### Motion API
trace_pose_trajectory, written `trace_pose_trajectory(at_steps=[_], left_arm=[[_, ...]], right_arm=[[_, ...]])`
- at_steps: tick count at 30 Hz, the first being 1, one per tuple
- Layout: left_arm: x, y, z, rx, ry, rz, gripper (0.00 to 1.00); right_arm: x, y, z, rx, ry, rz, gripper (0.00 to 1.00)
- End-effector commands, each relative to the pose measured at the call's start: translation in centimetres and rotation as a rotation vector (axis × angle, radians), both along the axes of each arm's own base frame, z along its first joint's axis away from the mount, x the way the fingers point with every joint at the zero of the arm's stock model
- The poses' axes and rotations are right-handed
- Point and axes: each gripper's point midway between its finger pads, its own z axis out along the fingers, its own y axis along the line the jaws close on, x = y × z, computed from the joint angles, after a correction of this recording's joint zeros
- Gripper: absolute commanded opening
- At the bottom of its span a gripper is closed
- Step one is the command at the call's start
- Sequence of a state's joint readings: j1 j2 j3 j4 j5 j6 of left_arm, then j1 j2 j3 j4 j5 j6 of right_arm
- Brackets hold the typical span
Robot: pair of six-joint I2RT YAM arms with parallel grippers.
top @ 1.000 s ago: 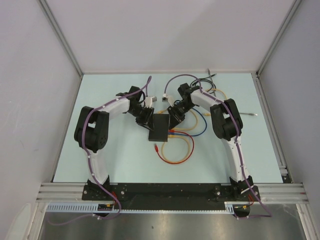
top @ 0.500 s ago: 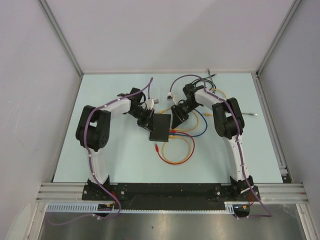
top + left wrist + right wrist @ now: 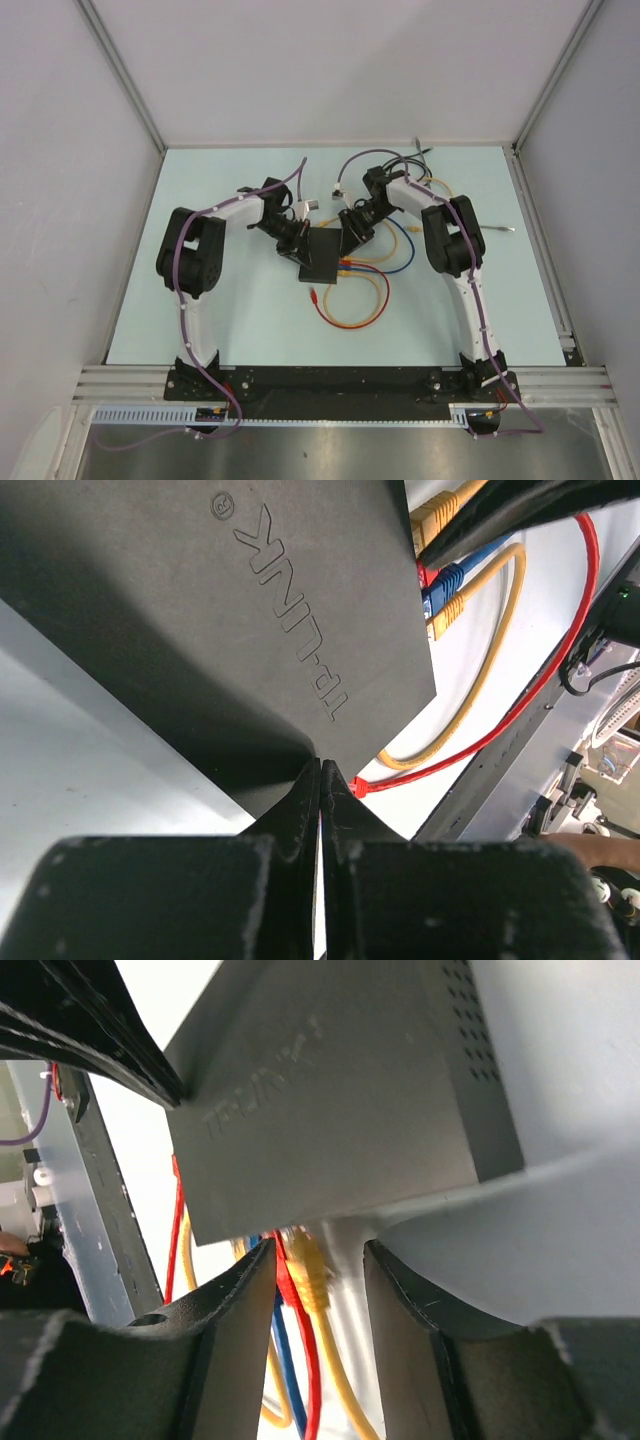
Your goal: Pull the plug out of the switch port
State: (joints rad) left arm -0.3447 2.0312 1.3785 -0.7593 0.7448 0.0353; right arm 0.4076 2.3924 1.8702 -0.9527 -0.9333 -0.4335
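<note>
Presently the switch [image 3: 322, 256] lies mid-way across the desk [image 3: 240, 310], ports toward the right. Left pincer [image 3: 321, 780], fingers pressed together, sits at its edge, apparently bracing it. Right pincer [image 3: 318, 1260] is spread astride the yellow plug [image 3: 306, 1263], not yet gripping.

Fingers [image 3: 298, 805] pressed together — at switch [image 3: 250, 610] edge, plugs [image 3: 447, 580] seated

Beyond the left gripper [image 3: 322, 778], the switch [image 3: 250, 610] ran off the top and left edges. Just ahead of the right gripper [image 3: 320, 1252], the blurred plugs [image 3: 306, 1266] met ports hidden under the switch.
</note>
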Motion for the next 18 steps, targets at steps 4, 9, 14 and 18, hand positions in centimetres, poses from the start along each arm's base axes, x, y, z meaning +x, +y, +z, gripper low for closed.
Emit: trace_pose_trajectory(at_steps=[4,9,14,18], left_arm=[[0.2,0.8,-2.6,0.097,-0.034,-0.035,0.0],[0.2,0.8,-2.7,0.101,-0.035,-0.035,0.0],[0.2,0.8,-2.9,0.104,-0.034,-0.039,0.0],[0.2,0.8,-2.8,0.105,-0.036,-0.041,0.0]], right_arm=[[-0.7,0.6,-3.8,-0.083,-0.01,0.046,0.37],[-0.4,0.2,-4.1,-0.087,-0.008,0.036,0.24],[-0.1,-0.3,-4.4,-0.123,-0.024,0.026,0.12],[-0.4,-1.0,-4.3,-0.143,-0.055,0.054,0.1]])
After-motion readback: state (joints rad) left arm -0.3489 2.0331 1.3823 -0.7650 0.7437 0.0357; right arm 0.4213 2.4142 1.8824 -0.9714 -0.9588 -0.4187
